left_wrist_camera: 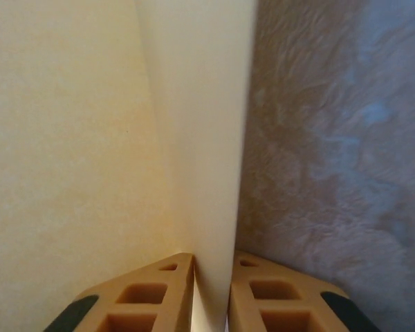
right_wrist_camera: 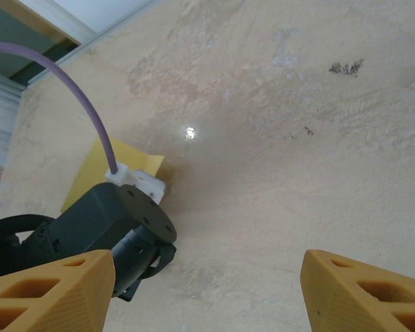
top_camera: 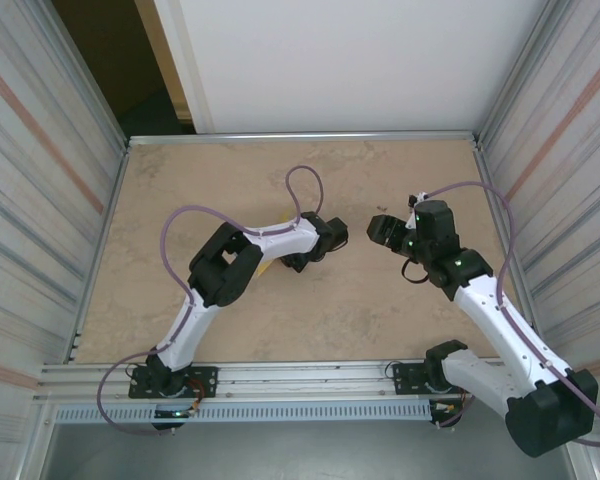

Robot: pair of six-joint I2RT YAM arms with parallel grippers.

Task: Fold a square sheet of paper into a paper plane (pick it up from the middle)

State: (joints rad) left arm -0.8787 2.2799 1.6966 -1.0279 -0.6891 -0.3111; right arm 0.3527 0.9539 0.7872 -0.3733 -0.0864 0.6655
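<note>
Looks barely begun — left tool opening around a raised fold of paper, right tool spread, idle — most folding left.

arms: 2 | end effectors: 2 | cables: 2 | yellow paper: 1 | table: 1

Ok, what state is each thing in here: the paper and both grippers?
Left gripper: slightly open and opening, around the thin pale-yellow paper sheet.
Paper sheet: creased, a fold between the jaws.
Right gripper: open, empty, off the paper.
</note>
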